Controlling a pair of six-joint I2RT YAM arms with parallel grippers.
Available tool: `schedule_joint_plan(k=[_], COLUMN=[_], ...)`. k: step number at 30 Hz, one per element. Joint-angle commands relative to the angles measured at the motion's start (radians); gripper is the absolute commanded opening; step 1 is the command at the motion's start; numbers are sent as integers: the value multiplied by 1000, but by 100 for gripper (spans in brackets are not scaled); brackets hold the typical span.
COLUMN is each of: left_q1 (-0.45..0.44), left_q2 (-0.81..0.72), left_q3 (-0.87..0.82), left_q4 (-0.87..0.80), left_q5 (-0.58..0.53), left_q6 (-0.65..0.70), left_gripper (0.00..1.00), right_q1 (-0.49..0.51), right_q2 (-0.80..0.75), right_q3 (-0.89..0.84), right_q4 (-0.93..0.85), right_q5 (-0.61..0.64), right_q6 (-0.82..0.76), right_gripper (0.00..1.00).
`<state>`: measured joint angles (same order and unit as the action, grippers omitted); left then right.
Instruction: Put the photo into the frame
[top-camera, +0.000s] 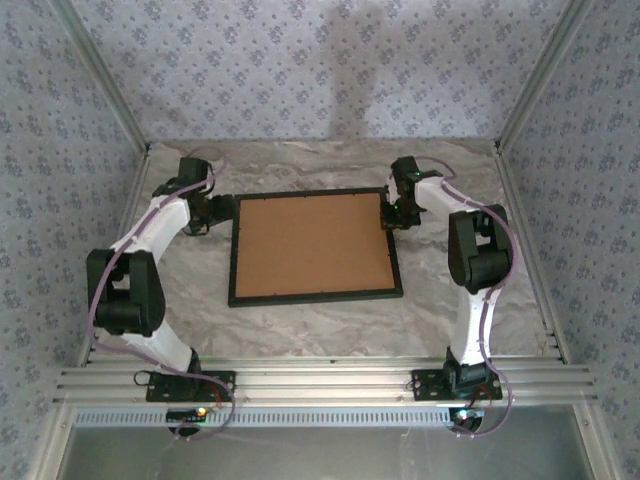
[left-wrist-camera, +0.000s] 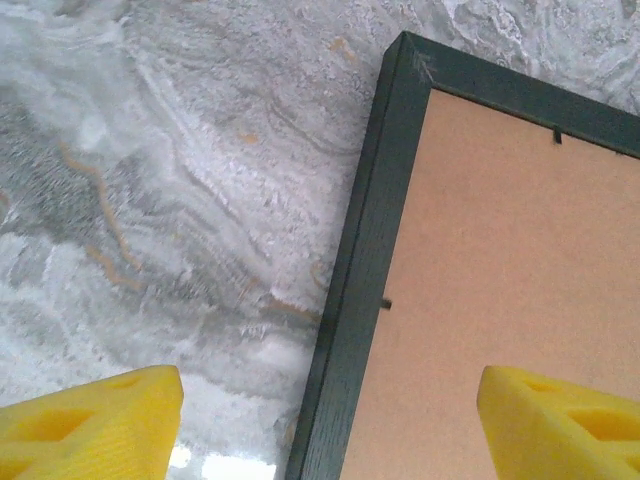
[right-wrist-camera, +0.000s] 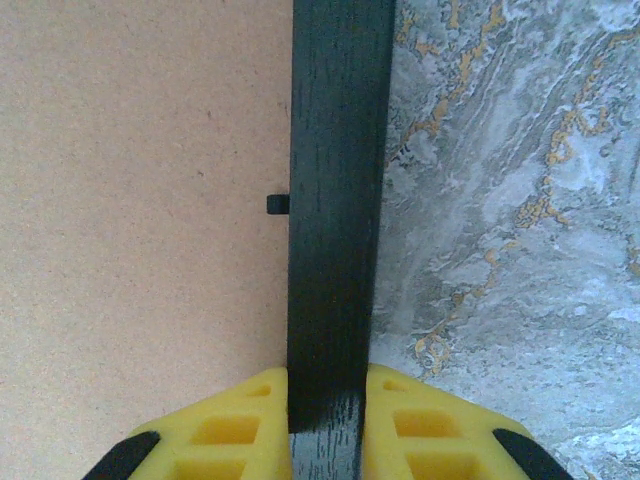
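From above, the frame (top-camera: 315, 297) lies flat in the middle of the table (top-camera: 320, 335), back side up, with a brown backing board (top-camera: 312, 245) inside its rails. The left pincer (top-camera: 218, 212) is at the far end of its left rail and the right pincer (top-camera: 392, 212) at the far end of its right rail. In the left wrist view, the left pincer (left-wrist-camera: 330, 425) is released. Its yellow fingers (left-wrist-camera: 100, 425) stand wide apart, one over bare table and one over the board, with the dark rail (left-wrist-camera: 360, 270) between them and apart from both. Two small black tabs (left-wrist-camera: 385, 302) hold the board's edge here. In the right wrist view, the right pincer (right-wrist-camera: 325, 410) is clenched on the frame, a finger pressed to each side of the rail (right-wrist-camera: 335, 150), and one tab (right-wrist-camera: 277, 204) sits just beside it. The step in hand looks like taking a two-sided hold so the frame can be lifted or turned. To do that well, the left pincer should centre on its rail and close squarely. Both arms should then rise level and together so the board does not slip. I count one frame, one board and two pincers. I cannot tell whether the photo already lies beneath the board.
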<state>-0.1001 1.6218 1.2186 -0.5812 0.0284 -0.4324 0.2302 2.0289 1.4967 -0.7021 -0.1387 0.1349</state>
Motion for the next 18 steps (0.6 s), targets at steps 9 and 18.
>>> schedule_joint_plan(k=[9,18], left_q1=[5,5], left_q2=[-180,-214], left_q3=[-268,-388], left_q4=[-43,-55], left_q5=[23,97], left_q6=[-73,-85], left_gripper=[78,78], right_q1=[-5,-5], right_q2=[-10,-9], right_q3=[-24,-23], right_q4=[-40,-43], right_q5=[-3,1], right_q6=[7,12], right_gripper=[19,20])
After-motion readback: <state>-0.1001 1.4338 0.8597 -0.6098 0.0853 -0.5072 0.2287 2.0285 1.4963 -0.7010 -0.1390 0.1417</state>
